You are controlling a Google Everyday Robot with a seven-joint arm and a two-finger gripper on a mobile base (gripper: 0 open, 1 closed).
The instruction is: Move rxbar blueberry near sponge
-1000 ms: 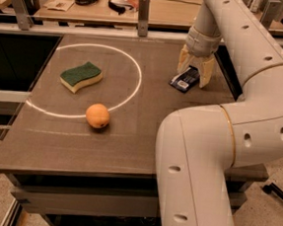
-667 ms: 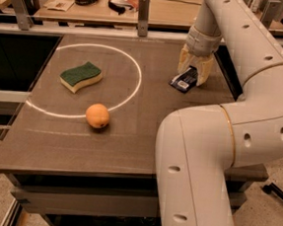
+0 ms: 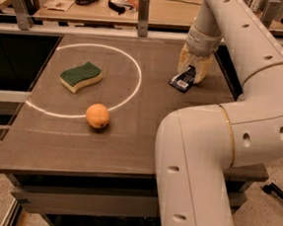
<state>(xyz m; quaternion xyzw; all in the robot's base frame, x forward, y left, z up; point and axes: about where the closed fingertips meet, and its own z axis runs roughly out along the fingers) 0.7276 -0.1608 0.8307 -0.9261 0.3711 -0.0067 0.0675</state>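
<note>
We see the arm hiding the right side of the table.
The gripper sits at the far right over the rxbar blueberry, covering its upper end; we cannot tell whether it grips. We count one white ring, one sponge inside it, one orange at its near edge, and one bar, well apart from both.

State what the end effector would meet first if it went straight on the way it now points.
The end effector points down at the far right of the table. It would first meet the bar lying just beneath it. Depth is unclear, so it may already be touching the bar.
</note>
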